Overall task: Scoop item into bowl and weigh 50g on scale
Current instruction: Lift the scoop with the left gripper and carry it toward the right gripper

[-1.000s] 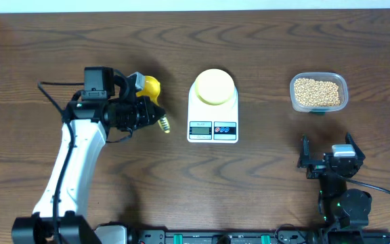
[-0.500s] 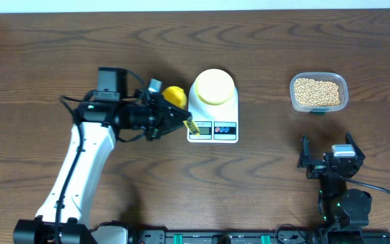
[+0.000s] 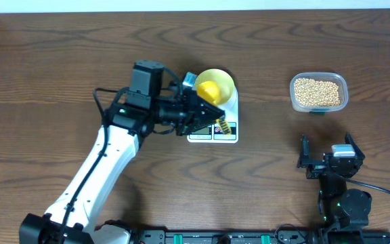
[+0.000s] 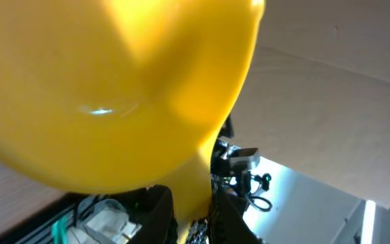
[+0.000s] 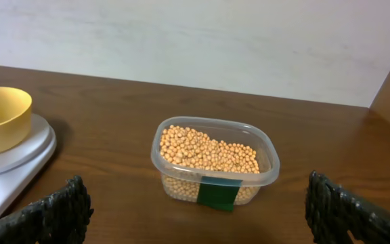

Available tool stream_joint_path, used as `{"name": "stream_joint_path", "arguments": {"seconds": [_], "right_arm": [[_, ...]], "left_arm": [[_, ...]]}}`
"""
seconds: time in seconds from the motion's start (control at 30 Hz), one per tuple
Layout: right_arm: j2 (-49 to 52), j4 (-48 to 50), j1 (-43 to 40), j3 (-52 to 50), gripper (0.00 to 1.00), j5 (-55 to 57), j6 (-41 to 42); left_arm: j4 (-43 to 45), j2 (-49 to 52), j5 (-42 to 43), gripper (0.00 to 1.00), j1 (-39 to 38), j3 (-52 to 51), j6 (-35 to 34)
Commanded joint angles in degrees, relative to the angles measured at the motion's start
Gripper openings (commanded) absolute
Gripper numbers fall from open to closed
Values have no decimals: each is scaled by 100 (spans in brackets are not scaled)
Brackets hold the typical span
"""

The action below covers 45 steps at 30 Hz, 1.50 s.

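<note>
Over the scale [image 3: 233, 108], the scoop [image 3: 208, 90] hides part of the bowl [image 3: 223, 79].

The scale [image 3: 233, 112] sits near the middle of the table [image 3: 59, 54], with the bowl [image 3: 226, 80] on its 12 o'clock end. The scoop [image 3: 208, 89] hangs over the bowl, gripped by the left end effector [image 3: 207, 112], which reaches in from 9 o'clock. At the scale's 3 o'clock, well apart, stands the container [image 3: 344, 85] with the beans [image 3: 317, 91] in it. The right end effector [image 3: 327, 159] is at the container's 6 o'clock.

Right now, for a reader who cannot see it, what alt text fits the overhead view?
The left pincer holds a yellow scoop above the pale-yellow bowl on the white scale. A clear container of beans stands to the right; the right pincer sits open, empty.
</note>
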Motion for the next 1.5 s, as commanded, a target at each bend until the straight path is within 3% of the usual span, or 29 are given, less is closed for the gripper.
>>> {"name": "stream_joint_path", "arguments": {"seconds": [0.0,0.1,0.27,0.47,0.67,1.0,1.27,1.47], "right_arm": [[-31,-26,31,-7,99,-61,42],[-31,142,31,-7,99,-422,221],[-26,188,35,-7,99,-2653,1657],[-24,1043,35,-4,99,-2761,3211],[-17,1268,35,199,99,-2765,4310],[446,1091,31,804,99,-2723,4631],[448,1488,31,807,99,-3668,4931],[450,1493,31,807,96,-3014,8006]], "left_arm": [[476,-52,68,9,-240,-33,-647],[881,-52,2,9,-468,-33,-831],[1241,-52,-354,9,-817,-33,-975],[1384,-52,-1165,9,-1123,-33,-1108],[2170,-52,-1784,9,-1495,-33,-1447],[2581,-50,-2787,9,-1862,-33,-1460],[2583,-50,-3021,9,-1858,-33,-1377],[2603,-42,-3217,9,-1862,-33,-1261]]}}
